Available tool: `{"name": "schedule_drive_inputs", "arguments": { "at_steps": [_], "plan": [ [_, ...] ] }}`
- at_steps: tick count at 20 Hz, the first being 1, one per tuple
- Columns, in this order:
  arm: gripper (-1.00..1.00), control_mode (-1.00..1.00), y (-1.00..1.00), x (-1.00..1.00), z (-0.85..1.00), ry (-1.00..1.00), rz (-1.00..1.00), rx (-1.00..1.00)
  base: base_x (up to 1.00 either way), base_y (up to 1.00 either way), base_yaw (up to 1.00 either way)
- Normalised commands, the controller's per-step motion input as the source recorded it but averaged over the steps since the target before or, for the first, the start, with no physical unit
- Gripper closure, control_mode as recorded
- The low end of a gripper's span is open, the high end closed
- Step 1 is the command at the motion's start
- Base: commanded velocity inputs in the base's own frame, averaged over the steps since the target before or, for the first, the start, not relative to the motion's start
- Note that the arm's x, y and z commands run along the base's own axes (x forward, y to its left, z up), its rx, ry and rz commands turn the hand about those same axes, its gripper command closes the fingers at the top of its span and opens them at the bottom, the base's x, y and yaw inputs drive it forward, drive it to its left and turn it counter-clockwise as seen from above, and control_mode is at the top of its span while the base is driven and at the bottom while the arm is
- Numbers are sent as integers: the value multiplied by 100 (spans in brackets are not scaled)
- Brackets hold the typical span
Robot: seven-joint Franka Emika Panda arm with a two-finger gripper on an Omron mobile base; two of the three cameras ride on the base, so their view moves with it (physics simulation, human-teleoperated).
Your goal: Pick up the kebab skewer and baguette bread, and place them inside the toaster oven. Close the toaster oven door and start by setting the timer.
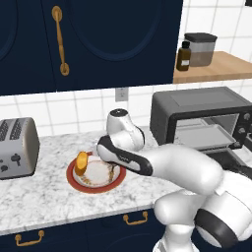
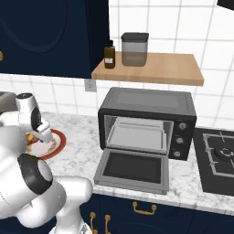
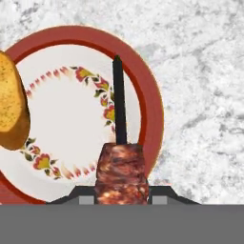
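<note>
In the hand view my gripper [image 3: 121, 198] is shut on the kebab skewer [image 3: 121, 171]: a brown meat chunk sits between the finger tips and the thin dark stick points away over the red-rimmed plate [image 3: 153, 107]. The golden baguette bread [image 3: 10, 105] lies on the plate's left side. From the left base view the baguette bread [image 1: 81, 163] rests on the plate [image 1: 74, 183] with my hand low over it. The dark grey toaster oven [image 2: 146, 109] stands to the right. Its door [image 2: 132, 168] hangs open and flat, and the tray inside is bare.
A silver two-slot toaster [image 1: 17, 146] stands at the counter's left. A wooden shelf [image 2: 151, 68] above the oven carries a brown bottle and a grey jar. A black stove top [image 2: 219, 160] lies right of the oven. Dark blue cabinets hang overhead.
</note>
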Motion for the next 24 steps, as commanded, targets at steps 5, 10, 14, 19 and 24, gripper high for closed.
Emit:
{"name": "schedule_drive_inputs", "arguments": {
  "at_steps": [5,10,14,19,24],
  "plan": [
    [100,-100,-27,-60,75,-5,-32,6,0,0,0],
    [100,-100,-52,-66,51,-3,-37,7,0,0,0],
    [100,-100,-66,-50,76,0,-34,12,0,0,0],
    [100,-100,-75,-64,49,-5,-37,8,0,0,0],
    [100,-100,-84,-30,50,-7,-33,4,0,0,0]
  ]
}}
